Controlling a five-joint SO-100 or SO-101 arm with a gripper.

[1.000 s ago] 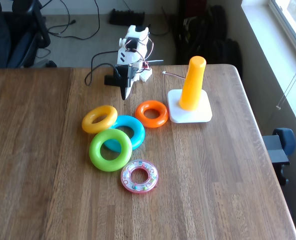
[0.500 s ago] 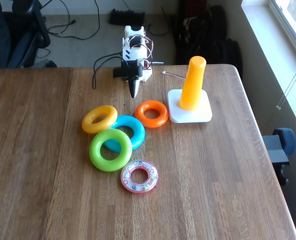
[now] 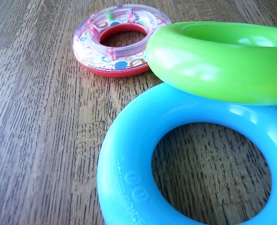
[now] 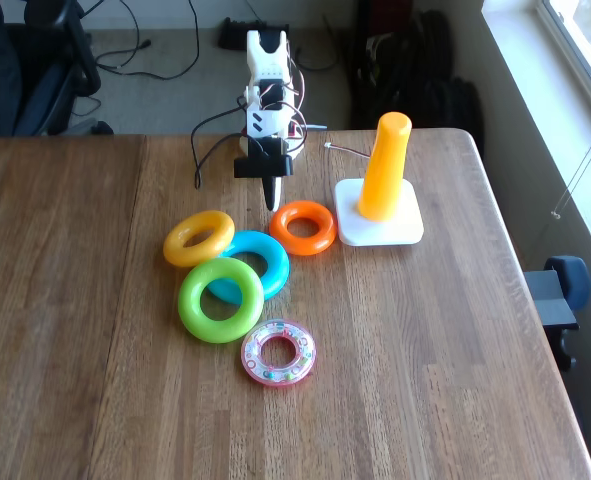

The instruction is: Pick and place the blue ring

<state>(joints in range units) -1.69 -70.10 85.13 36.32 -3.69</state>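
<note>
Currently, by item:

Fingers: the dark fingers (image 4: pixel 273 200) of the white arm (image 4: pixel 266 70) point down at the brown wooden table (image 4: pixel 425 340), their tips close together as one narrow point in the fixed view; whether they are fully pressed together I cannot tell.

Blue ring: the smooth, glossy cyan-blue plastic ring (image 4: pixel 267 258) lies on the table below and slightly left of the fingers in the fixed view, apart from them. In the wrist view this ring (image 3: pixel 129 159) shows raised lettering on its near rim.

Green ring: the lime-green plastic ring (image 4: pixel 189 305) rests on the blue ring's lower left edge, farther from the fingers; in the wrist view it (image 3: pixel 213 61) overlaps the blue ring's far side.

Yellow ring: the yellow plastic ring (image 4: pixel 179 245) sits tilted on the blue ring's upper left edge, left of and below the fingers.

Orange ring: the small orange plastic ring (image 4: pixel 280 228) lies just below and right of the fingertips (the nearest ring to them).

Beaded ring: the clear pink ring with coloured beads (image 4: pixel 260 368) lies flat, farthest below the fingers; in the wrist view it (image 3: pixel 89 51) sits beyond the green ring.

Peg: the orange cone on a white square base (image 4: pixel 383 170) stands upright to the right of the fingers.
</note>
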